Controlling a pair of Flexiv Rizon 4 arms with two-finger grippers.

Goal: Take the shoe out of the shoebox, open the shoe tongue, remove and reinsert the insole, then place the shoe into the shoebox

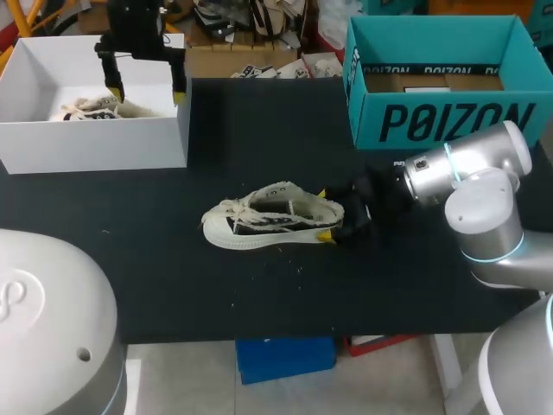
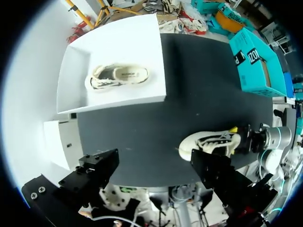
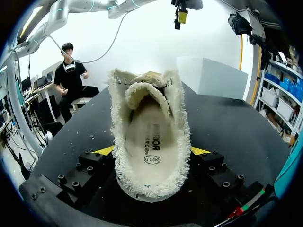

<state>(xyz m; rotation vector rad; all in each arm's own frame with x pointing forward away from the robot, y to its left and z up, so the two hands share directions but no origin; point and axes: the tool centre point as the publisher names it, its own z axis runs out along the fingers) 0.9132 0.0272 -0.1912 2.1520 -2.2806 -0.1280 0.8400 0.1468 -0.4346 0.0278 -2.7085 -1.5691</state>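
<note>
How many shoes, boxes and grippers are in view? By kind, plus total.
Shoes: 2, gripped shoe and boxed shoe
Boxes: 2, white box and teal box
Grippers: 2, left gripper and right gripper
Total: 6

Head cam: high behind the robot, looking down over the whole bench [image 1: 173, 285]. Left wrist: far up over the white box [image 2: 118, 97], facing down. Right wrist: low, close behind the shoe [image 3: 151, 142] heel. All three share the shoe.
</note>
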